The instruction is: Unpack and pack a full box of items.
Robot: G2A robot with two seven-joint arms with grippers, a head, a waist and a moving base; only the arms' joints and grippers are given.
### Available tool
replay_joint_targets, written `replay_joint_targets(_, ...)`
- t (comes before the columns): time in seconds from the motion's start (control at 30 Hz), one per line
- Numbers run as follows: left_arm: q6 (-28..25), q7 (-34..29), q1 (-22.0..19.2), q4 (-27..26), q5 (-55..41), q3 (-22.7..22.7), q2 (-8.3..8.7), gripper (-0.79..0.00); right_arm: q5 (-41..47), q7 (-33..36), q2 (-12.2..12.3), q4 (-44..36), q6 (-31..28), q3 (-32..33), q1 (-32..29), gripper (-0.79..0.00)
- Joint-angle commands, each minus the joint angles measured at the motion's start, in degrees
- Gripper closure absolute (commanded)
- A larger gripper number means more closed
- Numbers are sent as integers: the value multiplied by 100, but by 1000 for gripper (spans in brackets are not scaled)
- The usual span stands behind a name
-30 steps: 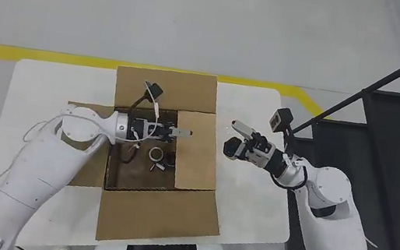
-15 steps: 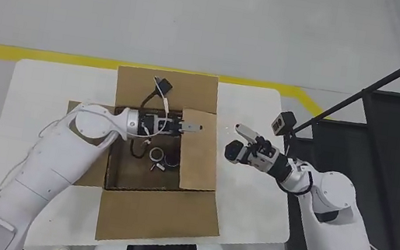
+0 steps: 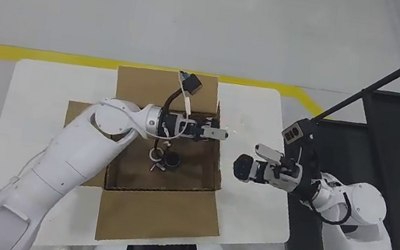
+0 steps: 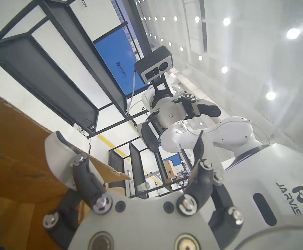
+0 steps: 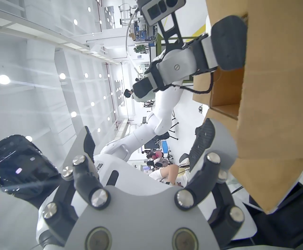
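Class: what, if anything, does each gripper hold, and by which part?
Nothing is held. The left gripper and the right gripper are both open, with empty gaps. The box flap stands beside their fingers, not between them.

The small dark items (image 3: 163, 159) in the box (image 3: 158, 217) are too small to identify; the left arm (image 3: 130, 118) hides its interior toward 12 o'clock.
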Motion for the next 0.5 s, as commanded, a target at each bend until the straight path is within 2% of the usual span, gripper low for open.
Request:
replay_joint_targets(0.0,-66,115,-120,200,-137,255,-154,-785,33,133,16,-65,49,5,-117,-785)
replay_joint_targets(0.27,-473,154,-453,1118,-534,885,-674,-785,-214,340,74,53,200,-334,-185,-785)
replay_joint_targets(0.47,-439,-252,-612,1851,-867,1017,-907,-785,-561,393,130,418,365,-570,95,-785)
